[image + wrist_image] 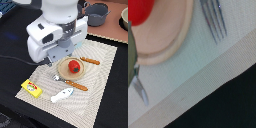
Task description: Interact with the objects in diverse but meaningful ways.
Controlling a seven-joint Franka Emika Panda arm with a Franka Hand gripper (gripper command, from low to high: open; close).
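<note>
A red tomato (74, 66) sits on the tan plate (65, 71) in the middle of the striped mat (100, 75). A white fish (62, 94) lies near the mat's front edge. A yellow box with red marks (31, 87) lies at the mat's corner on the exterior view's left. My gripper (51, 61) hangs low beside the plate, on its left in the exterior view, and the arm hides most of it. The wrist view shows the tomato's edge (138, 10), the plate (163, 35) and fork tines (213, 22). The light-blue carton is out of view.
An orange-handled fork (72, 84) and knife (90, 61) flank the plate. A grey pot (96, 14) stands behind the mat, and a bowl (124, 19) sits at the exterior view's right edge. The black table (228, 105) surrounds the mat.
</note>
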